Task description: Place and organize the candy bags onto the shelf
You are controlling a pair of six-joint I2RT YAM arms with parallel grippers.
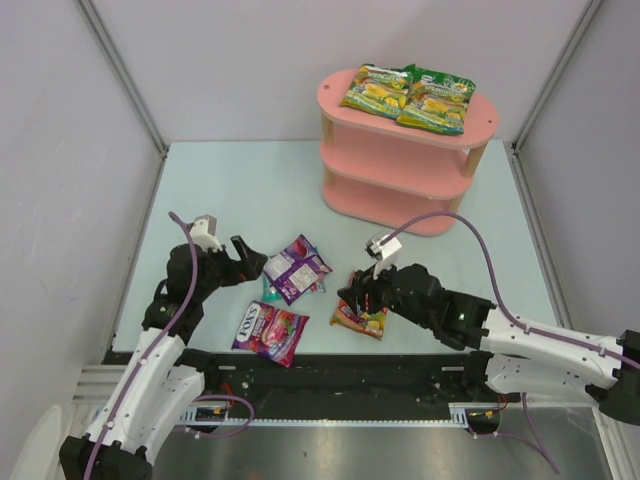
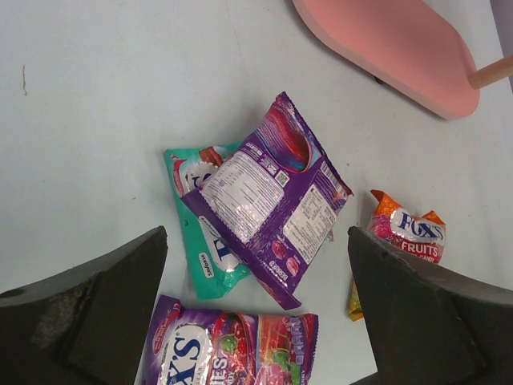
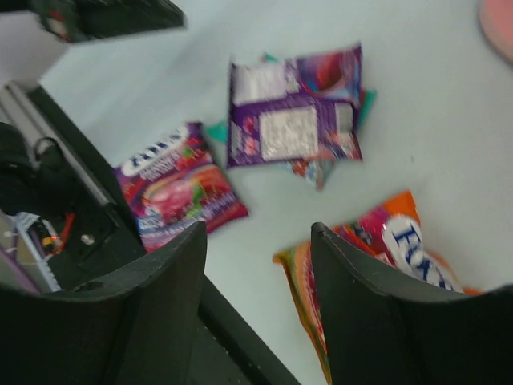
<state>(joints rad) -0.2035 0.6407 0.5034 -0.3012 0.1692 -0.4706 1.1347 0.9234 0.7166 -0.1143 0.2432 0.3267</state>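
Purple, and lying print-side down, the purple bag [image 1: 296, 268] sits just to the picture's right of the left gripper [image 1: 251, 262], overlapping the teal bag [image 2: 195, 241] beneath it. In the left wrist view it fills the upper middle of the frame, ahead of the wide gap between the two dark fingers [image 2: 96, 309], and it lies cornerwise to the line between them. That gripper is spread wide and holds nothing. The magenta FOX'S bag [image 1: 270, 331] lies lower in the overhead picture, close to the near edge of the table [image 1: 230, 190]. The right gripper [image 1: 353, 297] hangs over the orange-red bag [image 1: 362, 319], also open and empty. In its own wrist view that bag [image 3: 401, 241] lies at lower right, mostly under and beyond the right-hand finger [image 3: 377, 321], not centred in the gap. Its long axis seems to run from lower left to upper right of that frame, though blur makes this uncertain. So each arm has a bag close by, and the right one looks nearer to a grasp if it shifts toward the frame's right first. The shelf [image 1: 350, 95] stands at the upper right of the overhead view, well apart from all four loose bags. Two green-yellow bags [image 1: 408, 96] lie side by side on its top board, and the lower boards look bare from here.
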